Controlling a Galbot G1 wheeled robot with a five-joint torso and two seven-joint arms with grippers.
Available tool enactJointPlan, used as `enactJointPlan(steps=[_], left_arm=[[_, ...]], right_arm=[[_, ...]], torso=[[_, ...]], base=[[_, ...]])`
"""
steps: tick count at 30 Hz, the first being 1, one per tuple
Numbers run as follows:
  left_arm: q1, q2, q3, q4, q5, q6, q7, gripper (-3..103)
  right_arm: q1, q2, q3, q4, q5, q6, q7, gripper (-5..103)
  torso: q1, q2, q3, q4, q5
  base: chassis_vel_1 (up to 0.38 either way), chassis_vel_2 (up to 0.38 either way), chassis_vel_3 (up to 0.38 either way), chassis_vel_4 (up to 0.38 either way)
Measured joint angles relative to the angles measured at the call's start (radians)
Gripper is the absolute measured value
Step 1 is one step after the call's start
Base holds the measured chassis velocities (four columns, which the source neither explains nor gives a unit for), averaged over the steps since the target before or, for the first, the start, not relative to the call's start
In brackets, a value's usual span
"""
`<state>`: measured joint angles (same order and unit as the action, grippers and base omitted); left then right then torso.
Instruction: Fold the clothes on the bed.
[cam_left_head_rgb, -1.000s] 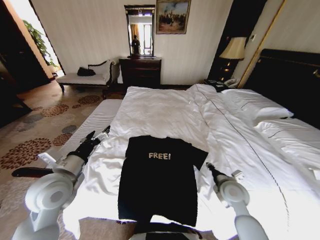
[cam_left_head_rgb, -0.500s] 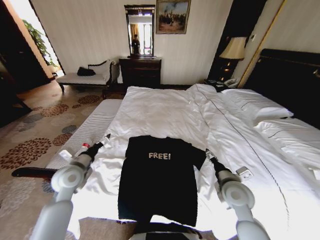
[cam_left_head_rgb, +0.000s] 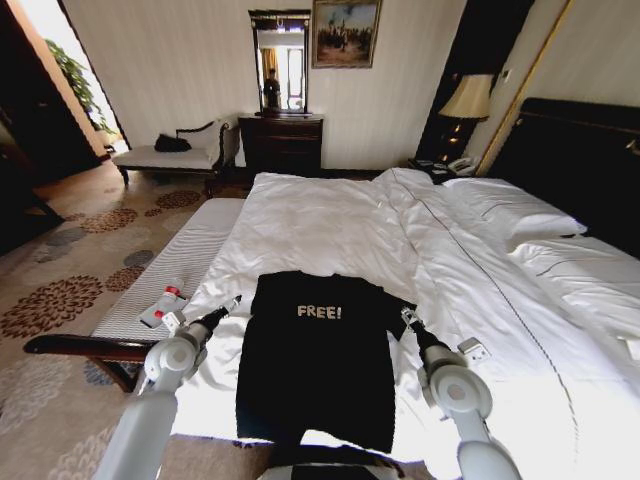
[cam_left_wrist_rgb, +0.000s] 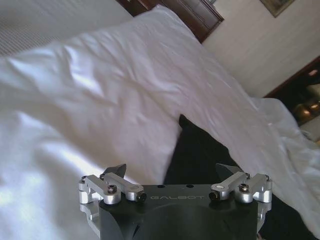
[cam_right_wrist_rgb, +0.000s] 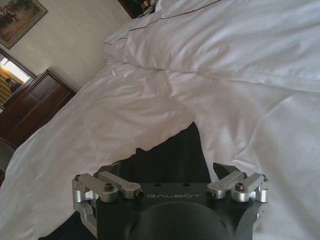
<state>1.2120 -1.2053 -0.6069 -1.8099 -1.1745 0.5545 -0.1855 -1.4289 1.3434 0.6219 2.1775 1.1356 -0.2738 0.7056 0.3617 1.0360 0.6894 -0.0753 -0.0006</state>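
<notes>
The clothes are one black T-shirt (cam_left_head_rgb: 318, 365) with white "FREE!" lettering, lying flat on the near part of the bed (cam_left_head_rgb: 330, 220). My left gripper (cam_left_head_rgb: 232, 303) hovers just off the shirt's left sleeve, open. In the left wrist view, the left gripper (cam_left_wrist_rgb: 171, 170) has its fingers spread above the sleeve's edge (cam_left_wrist_rgb: 200, 150) and the white duvet. My right gripper (cam_left_head_rgb: 405, 315) sits at the shirt's right sleeve, also open. From the right wrist, the right gripper (cam_right_wrist_rgb: 167, 167) points at the black sleeve tip (cam_right_wrist_rgb: 175, 150).
A pale striped bench (cam_left_head_rgb: 170, 270) with a dark wood frame runs along the bed's left side, with a small red-capped object (cam_left_head_rgb: 163, 303) on it. Pillows (cam_left_head_rgb: 510, 215) and a dark headboard (cam_left_head_rgb: 585, 160) are at the right. A dresser (cam_left_head_rgb: 280, 140) stands against the far wall.
The left gripper moved down to the shirt's left sleeve, and the right gripper stayed at the right sleeve. The shirt has not moved.
</notes>
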Motion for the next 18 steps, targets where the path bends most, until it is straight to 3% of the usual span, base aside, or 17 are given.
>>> enactJointPlan(steps=[1, 5, 10, 18], left_arm=[[-0.002, -0.009, -0.001, 0.028, -0.038, -0.004, 0.044, 100], [-0.031, -0.041, 0.006, 0.095, -0.105, -0.022, 0.085, 100], [-0.058, -0.078, 0.016, 0.162, -0.117, -0.052, 0.108, 100], [-0.063, -0.113, 0.016, 0.18, -0.107, -0.055, 0.115, 100]], right_arm=[[-0.003, 0.0, -0.001, 0.005, -0.003, 0.001, -0.006, 100], [-0.003, 0.003, -0.009, 0.009, -0.014, 0.002, -0.008, 100], [-0.003, 0.005, -0.016, 0.012, -0.027, 0.002, -0.008, 100], [-0.008, -0.002, -0.019, 0.003, -0.035, 0.002, -0.011, 100]], torso=[[0.0, 0.0, 0.0, -0.0002, 0.0003], [0.0, 0.0, 0.0, -0.0003, 0.0001], [0.0, 0.0, 0.0, -0.0004, 0.0001], [0.0, 0.0, 0.0, -0.0003, 0.0]], base=[[0.0, 0.0, 0.0, 0.0], [0.0, 0.0, 0.0, 0.0], [0.0, 0.0, 0.0, 0.0], [0.0, 0.0, 0.0, 0.0]])
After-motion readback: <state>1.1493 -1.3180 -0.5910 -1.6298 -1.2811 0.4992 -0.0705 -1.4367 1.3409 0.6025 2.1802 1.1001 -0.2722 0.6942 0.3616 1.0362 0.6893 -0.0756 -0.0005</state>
